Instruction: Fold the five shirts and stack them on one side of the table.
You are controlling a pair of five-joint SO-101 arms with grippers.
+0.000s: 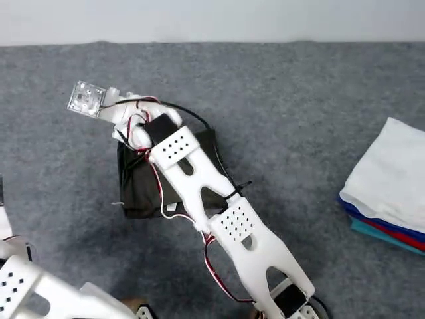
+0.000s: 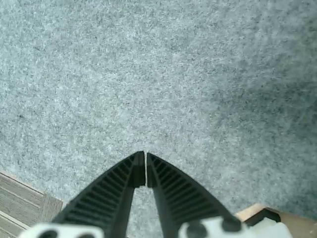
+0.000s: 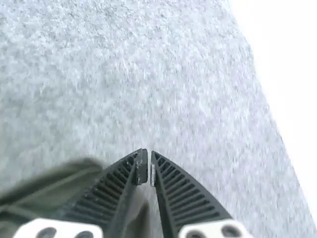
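Grey felt table [image 1: 299, 100]; dark folded shirt [image 1: 136, 194] beneath right arm [image 1: 199, 179]; both jaws pressed together.

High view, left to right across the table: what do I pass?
left arm → dark folded shirt → stack of folded shirts, a white one on top

Shirt [image 1: 136, 196] beneath right arm [image 1: 199, 178]; stack [image 1: 390, 183] well right
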